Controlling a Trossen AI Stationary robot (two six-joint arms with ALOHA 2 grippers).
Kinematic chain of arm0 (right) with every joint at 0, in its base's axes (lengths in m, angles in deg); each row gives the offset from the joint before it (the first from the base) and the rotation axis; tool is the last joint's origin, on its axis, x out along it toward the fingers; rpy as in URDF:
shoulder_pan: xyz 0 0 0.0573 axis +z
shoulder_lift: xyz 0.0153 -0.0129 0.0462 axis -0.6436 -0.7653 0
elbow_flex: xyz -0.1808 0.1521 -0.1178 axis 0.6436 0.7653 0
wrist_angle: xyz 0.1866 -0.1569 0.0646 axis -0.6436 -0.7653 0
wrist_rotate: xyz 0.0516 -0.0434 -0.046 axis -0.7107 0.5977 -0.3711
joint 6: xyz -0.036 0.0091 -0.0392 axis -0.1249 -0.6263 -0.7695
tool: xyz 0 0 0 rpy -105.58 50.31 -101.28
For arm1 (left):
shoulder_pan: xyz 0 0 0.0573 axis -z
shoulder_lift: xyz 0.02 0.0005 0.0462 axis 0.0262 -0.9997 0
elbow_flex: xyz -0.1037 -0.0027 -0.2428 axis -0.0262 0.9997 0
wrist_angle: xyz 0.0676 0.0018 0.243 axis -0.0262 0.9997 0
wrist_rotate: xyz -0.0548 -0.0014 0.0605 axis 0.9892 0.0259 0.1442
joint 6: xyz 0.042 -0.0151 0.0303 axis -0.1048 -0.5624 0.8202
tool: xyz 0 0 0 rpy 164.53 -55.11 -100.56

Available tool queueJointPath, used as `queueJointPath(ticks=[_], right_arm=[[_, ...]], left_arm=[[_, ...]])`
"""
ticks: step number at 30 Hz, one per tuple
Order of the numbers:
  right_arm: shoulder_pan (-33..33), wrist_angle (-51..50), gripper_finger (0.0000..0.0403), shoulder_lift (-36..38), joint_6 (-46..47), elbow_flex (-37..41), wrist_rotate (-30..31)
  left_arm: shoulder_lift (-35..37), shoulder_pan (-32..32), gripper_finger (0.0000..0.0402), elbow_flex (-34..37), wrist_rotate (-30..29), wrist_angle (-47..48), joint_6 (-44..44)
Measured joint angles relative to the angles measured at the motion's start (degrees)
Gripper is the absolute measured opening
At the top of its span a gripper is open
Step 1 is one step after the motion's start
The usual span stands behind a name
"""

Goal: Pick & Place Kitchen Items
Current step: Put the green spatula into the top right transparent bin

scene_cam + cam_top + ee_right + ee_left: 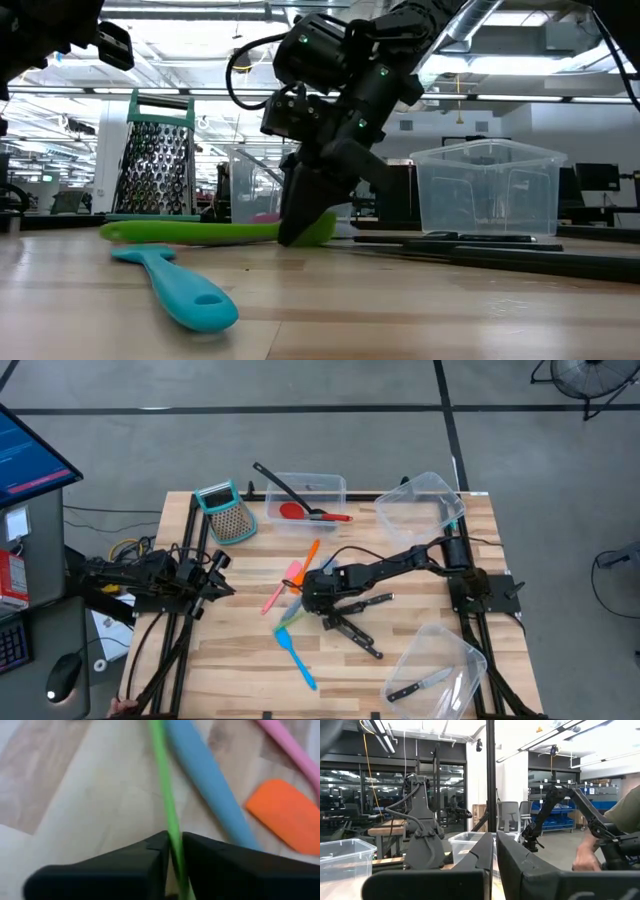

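On your wooden table, the far bin holds a red-headed spatula; the near bin holds a knife. Right gripper pinches the green spatula mid-table.

1. My right claw sits near the middle of the tabletop, pinched on the thin spatula.
2. A ladle and a spoon lie in the bin at the far edge; the grater lies left of that bin.
3. One knife lies in the near right bin; more knives lie just right of my right claw.
4. My left claw, closed, hangs at the tabletop's left edge.
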Motion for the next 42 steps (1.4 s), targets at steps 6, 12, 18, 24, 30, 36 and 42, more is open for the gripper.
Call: queueJointPath(ticks=[6,12,18,24,30,36,42], right_arm=[[-0.3,-0.3,0.0016,3.0,1.9,0.4,0.4],[-0.3,0.6,0.0010,12.5,3.2,0.1,0.5],[-0.2,3.7,0.0010,23.6,4.6,0.1,0.8],[0.2,11.1,0.0011,34.0,4.5,0.1,0.5],[1.3,12.8,0.0011,42.9,4.9,0.1,1.5],[4.1,14.3,0.0011,47.9,1.9,0.0,6.8],[5.9,13.1,0.0011,49.3,1.5,0.0,12.1]], left_arm=[[0.0,0.0,0.0008,0.0,0.0,0.0,0.0],[0.0,0.0,0.0008,0.0,0.0,0.0,0.0],[0.0,0.0,0.0008,0.0,0.0,0.0,0.0],[0.0,0.0,0.0008,0.0,0.0,-0.1,0.0],[0.0,0.0,0.0008,0.0,0.0,-0.1,0.0],[0.0,0.0,0.0008,0.0,0.0,-0.1,0.0],[0.0,0.0,0.0008,0.0,0.0,-0.1,0.0]])
